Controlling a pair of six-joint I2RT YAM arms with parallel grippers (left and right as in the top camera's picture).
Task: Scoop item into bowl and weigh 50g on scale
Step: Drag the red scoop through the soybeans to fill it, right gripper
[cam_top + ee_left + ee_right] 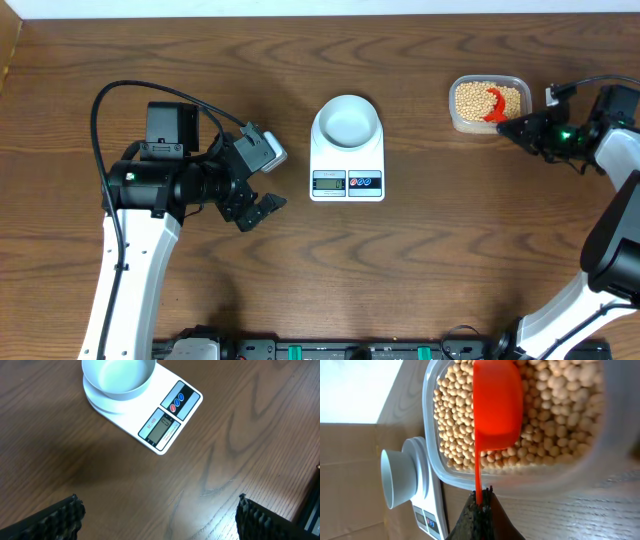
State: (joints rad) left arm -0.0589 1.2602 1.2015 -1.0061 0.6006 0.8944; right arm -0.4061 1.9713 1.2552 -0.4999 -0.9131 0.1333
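Note:
The white bowl (pixel 346 121) stands empty on the white scale (pixel 347 178) at mid table; both also show in the left wrist view, bowl (pixel 118 379) on scale (pixel 165 416). Tan beans (pixel 474 100) fill a clear tub (pixel 463 123) at the back right. My right gripper (pixel 507 127) is shut on the thin handle of an orange scoop (pixel 495 405), whose cup lies over the beans (pixel 550 405) inside the tub (pixel 431 435). My left gripper (pixel 159 510) hangs open over bare wood left of the scale, nothing between its fingers.
The tabletop is dark wood. Its far edge runs along the top of the overhead view. The left arm's black cable (pixel 110 100) loops behind it. The scale's display (pixel 160 429) faces the table's front edge.

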